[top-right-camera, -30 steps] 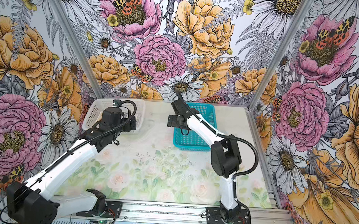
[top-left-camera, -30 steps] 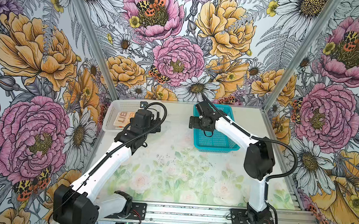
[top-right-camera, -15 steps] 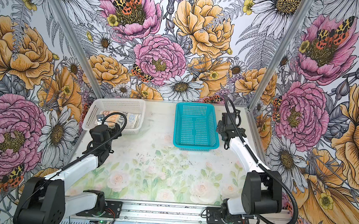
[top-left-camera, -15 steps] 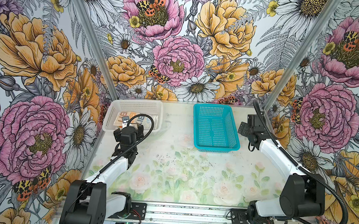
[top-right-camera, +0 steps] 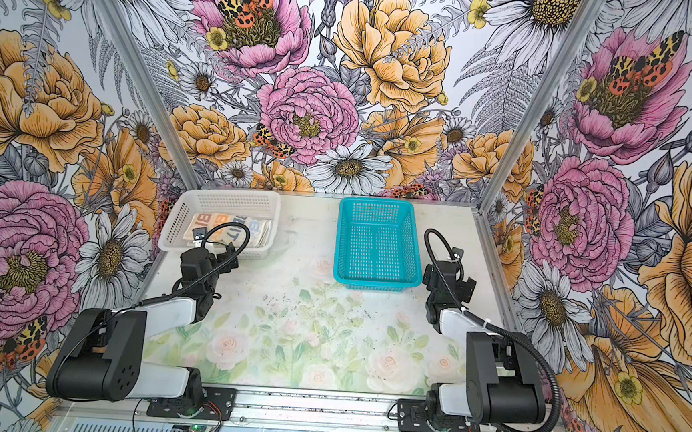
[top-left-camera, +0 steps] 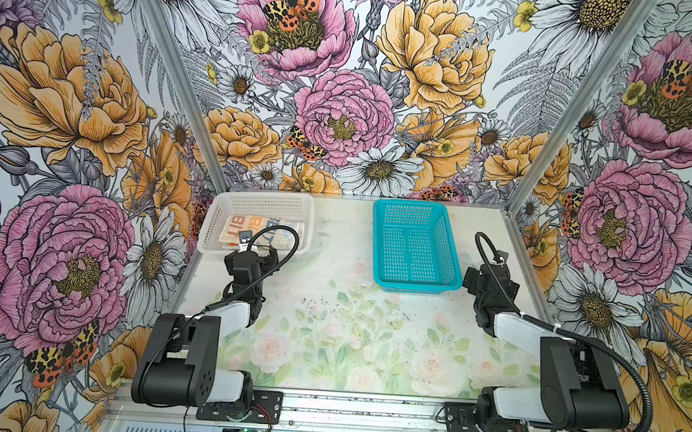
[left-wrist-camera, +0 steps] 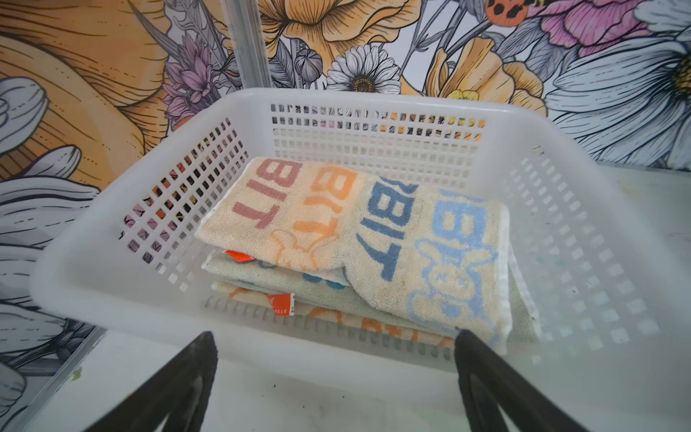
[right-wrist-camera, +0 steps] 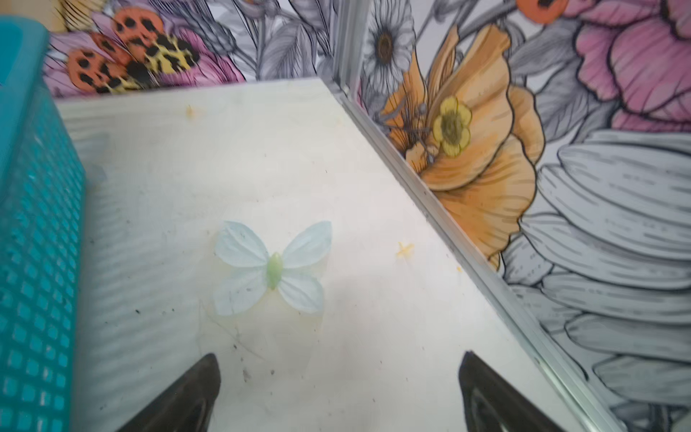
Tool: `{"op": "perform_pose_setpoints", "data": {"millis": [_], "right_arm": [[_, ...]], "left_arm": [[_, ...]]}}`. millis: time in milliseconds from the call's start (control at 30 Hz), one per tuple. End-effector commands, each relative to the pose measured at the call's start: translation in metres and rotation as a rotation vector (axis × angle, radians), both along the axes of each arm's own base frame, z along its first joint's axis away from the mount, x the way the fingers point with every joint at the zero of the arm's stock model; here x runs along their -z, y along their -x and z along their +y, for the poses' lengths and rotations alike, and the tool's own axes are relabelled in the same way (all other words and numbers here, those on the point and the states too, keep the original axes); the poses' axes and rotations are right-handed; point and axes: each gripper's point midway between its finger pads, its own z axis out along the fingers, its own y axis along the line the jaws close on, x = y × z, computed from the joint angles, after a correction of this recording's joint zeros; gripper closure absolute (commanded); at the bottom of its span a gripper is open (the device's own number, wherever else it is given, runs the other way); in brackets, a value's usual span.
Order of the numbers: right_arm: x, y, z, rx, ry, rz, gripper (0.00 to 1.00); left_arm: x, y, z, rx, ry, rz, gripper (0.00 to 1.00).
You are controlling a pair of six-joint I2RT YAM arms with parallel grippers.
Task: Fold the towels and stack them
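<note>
On the desk [top-left-camera: 329, 307], the white basket [top-left-camera: 212, 232] in the far left corner holds the towels [left-wrist-camera: 355, 239], folded and stacked, their long axis along the far edge. The teal basket [top-left-camera: 416, 283] is empty. The left claw [left-wrist-camera: 335, 336], jaws apart, faces the stack from just outside the basket's near wall. The right claw [right-wrist-camera: 338, 359], also apart, sits farther off by the right edge.

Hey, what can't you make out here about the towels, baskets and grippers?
How many towels there are: left wrist view, lower layers hide under the top ones and behind the white basket wall.
Print on the towels in a top view: too small, partly under the left arm's cable.
The teal basket: right wrist view, blurred, cut off by the picture edge.
The right gripper: same view, only its tips show.
</note>
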Motion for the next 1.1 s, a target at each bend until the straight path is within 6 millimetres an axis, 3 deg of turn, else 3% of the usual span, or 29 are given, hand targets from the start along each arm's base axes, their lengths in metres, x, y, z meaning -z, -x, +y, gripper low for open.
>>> {"op": "perform_pose_setpoints", "data": {"millis": [0,100,200,1067], "right_arm": [[-0.028,-0.023,0.005,-0.077,0.005,-0.134,0.00],[-0.028,-0.025,0.016,-0.156,-0.034,-0.215,0.01],[-0.016,-0.021,0.024,-0.212,-0.022,-0.287,0.01],[-0.013,-0.026,0.029,-0.230,-0.024,-0.237,0.01]], "left_arm": [[-0.001,-0.012,-0.008,0.074,0.026,-0.114,0.01],[0.003,-0.012,-0.014,0.095,0.010,-0.104,0.01],[0.003,-0.011,-0.015,0.097,0.006,-0.110,0.01],[0.002,-0.008,-0.022,0.091,-0.031,-0.117,0.01]]}}
